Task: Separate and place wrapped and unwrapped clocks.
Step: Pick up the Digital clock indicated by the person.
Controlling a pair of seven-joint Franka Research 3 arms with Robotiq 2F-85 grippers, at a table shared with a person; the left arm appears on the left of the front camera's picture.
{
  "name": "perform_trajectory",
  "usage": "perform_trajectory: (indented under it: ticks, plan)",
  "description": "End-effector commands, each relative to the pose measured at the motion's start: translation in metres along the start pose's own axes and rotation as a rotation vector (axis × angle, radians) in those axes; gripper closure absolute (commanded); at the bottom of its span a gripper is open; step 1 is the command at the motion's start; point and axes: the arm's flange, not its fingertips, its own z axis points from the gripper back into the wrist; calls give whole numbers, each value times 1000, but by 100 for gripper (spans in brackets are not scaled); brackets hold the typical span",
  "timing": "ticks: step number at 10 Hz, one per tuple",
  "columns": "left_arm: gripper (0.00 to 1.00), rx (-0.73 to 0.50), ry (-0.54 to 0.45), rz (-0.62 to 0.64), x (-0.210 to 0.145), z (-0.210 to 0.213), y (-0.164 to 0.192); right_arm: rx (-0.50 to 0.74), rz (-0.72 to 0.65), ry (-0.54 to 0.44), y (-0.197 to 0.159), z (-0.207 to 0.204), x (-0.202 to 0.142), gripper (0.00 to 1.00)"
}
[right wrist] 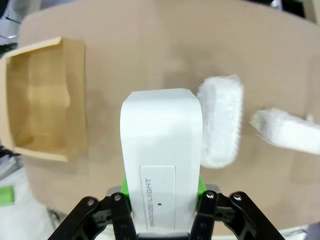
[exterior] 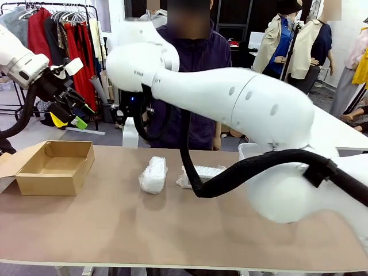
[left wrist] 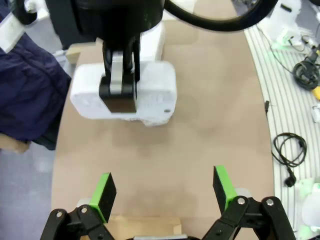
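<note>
Currently pinches unwrapped clock (right wrist: 160, 135) in right gripper (right wrist: 162, 197), aloft over table (exterior: 144, 230), between cardboard box (exterior: 52, 184) and wrapped clocks (exterior: 154, 174). Holds left gripper (left wrist: 165, 192) spread, empty. Transport step, seemingly; next calls for lowering apart from wrapped pair, perhaps into box, then releasing.

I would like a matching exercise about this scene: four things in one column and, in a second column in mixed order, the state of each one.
Things:
1. bare clock
2. bubble-wrapped clocks
3. cardboard box
4. left end effector

States:
a. open, holding nothing
b. lying on the table
c. gripped by the right end effector
d. empty inside

Pairs: 1-c; 2-b; 3-d; 4-a
</note>
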Motion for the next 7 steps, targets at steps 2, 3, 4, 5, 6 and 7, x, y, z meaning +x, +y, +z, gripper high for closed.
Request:
perform_trajectory:
  ticks: [2,3,4,5,6,7]
  plan:
    - [0,-4,-5,-12,-1,2,-1,-42,16,-91,-50,31,-59,100]
    - [0,-4,-5,-12,-1,2,-1,-35,4,-116,-56,45,-62,100]
    - [0,-4,-5,-12,-1,2,-1,-30,-10,-135,-61,54,-63,100]
    - [0,-4,-5,-12,-1,2,-1,-24,-20,-153,-65,60,-63,100]
    - [0,-4,-5,-12,-1,2,-1,-22,-30,-165,-70,67,-63,100]
    - [0,-4,-5,-12,-1,2,-1,-10,-48,-178,-78,78,-62,100]
